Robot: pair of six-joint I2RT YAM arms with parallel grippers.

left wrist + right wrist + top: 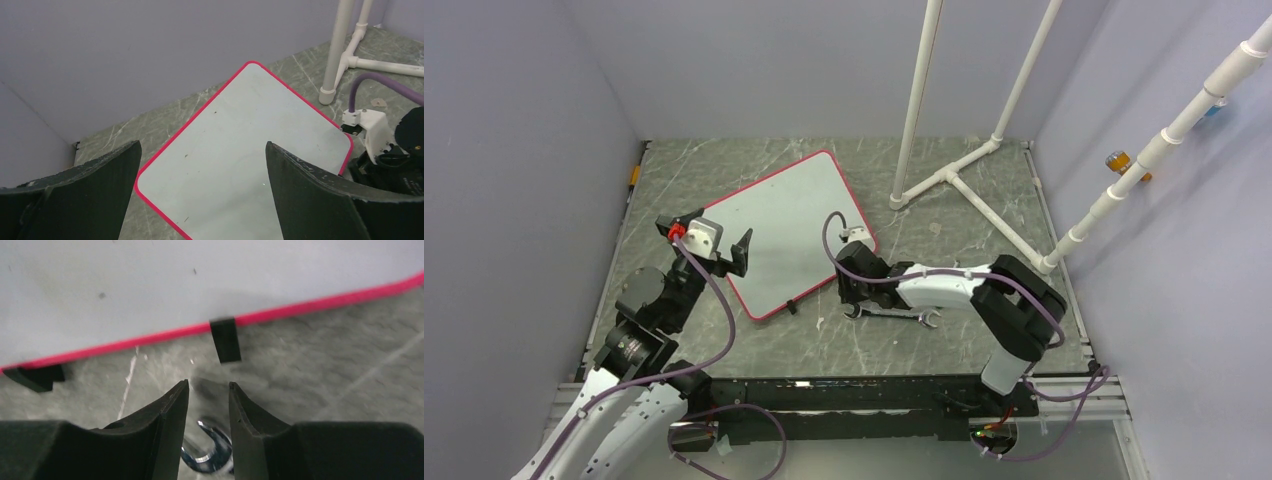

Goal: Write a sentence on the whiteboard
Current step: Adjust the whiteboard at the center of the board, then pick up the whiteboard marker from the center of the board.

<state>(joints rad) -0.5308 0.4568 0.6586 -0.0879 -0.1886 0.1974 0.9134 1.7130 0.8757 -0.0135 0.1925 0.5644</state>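
On the grey-green marbled table (844,345), toward the back left, the whiteboard (784,225): flat, turned at a slant, one rounded corner toward the back wall. Glossy white face inside a thin red rim, with a few tiny dark specks in the wrist views. Small black clips (225,340) on the near edge, jutting out onto the table. Above the board's left part, the left claw (707,238), spread wide, nothing between its dark fingers (300,195), with the white face showing in the broad gap. At the board's near right side, low over the table, the right claw (854,305), pointed at the red rim and one clip, its jaws narrow with only a slim gap between the tips. Just beside it, lying on the table, a steel wrench (899,316), its open end visible in that gap, close to the finger roots. Not pinched there, merely lying underneath. At the back right, a white pipe frame (954,180), one foot near the board's right corner.
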